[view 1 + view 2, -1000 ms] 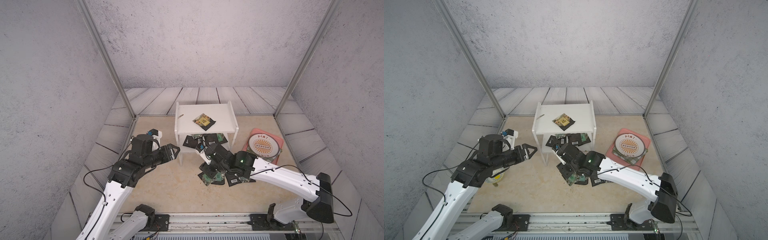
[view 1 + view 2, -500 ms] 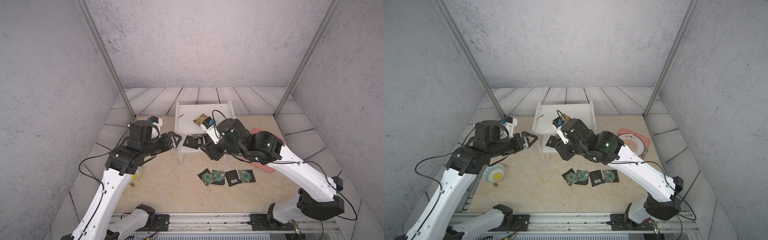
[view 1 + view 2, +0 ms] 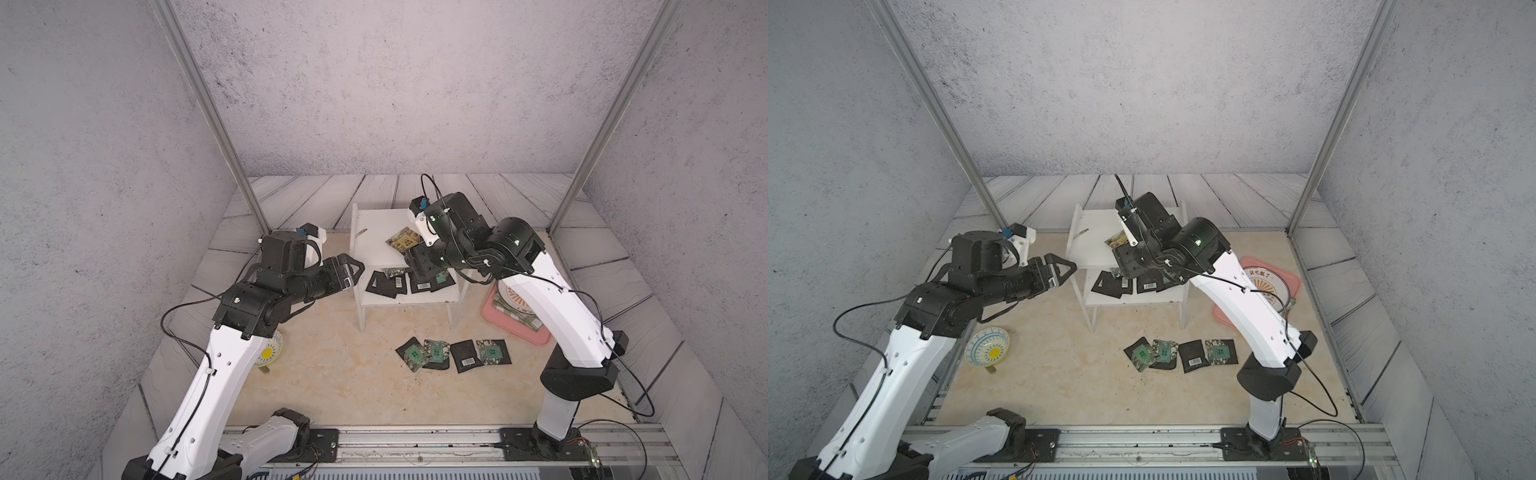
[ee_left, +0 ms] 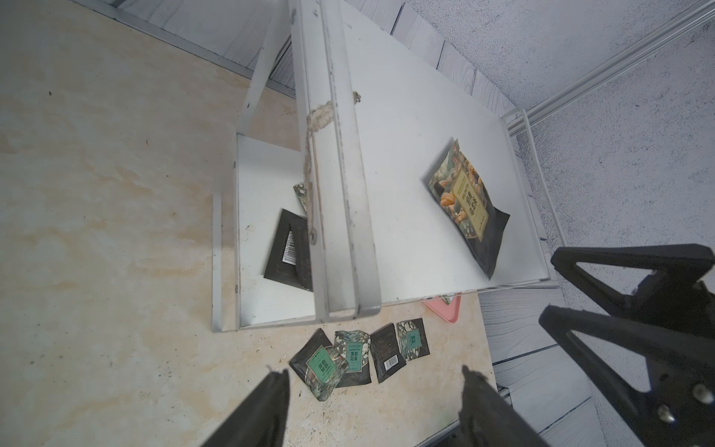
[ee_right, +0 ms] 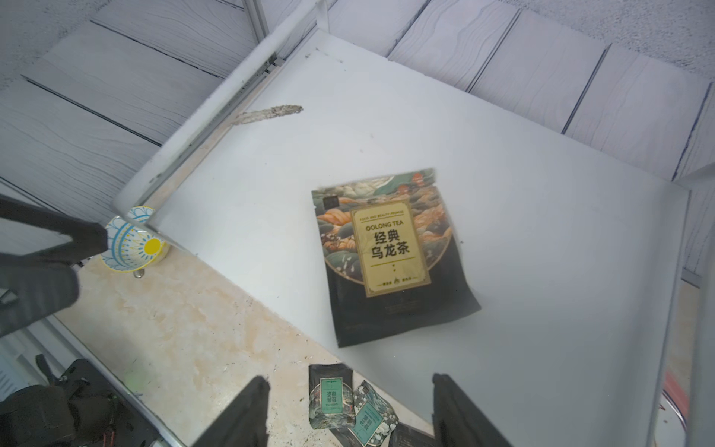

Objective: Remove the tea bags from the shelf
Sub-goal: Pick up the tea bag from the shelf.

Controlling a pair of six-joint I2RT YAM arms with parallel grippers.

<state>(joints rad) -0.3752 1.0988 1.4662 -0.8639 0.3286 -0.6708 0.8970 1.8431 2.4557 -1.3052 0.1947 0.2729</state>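
Note:
The white shelf stands at the back centre. One larger black, yellow-labelled tea bag lies on its top board. Several black tea bags lie on the lower board. Several more tea bags lie in a row on the floor in front. My right gripper hangs open and empty over the top board's front edge, just in front of the yellow-labelled bag. My left gripper is open and empty, level with the shelf's left side panel, and looks down on the floor bags.
A pink tray with a round plate lies right of the shelf, partly behind my right arm. A patterned bowl sits on the floor under my left arm. Grey walls and two metal posts enclose the space.
My right arm rose from the floor pile to above the shelf's top board, and its jaws opened wider. My left arm lifted and came closer to the shelf's left side.

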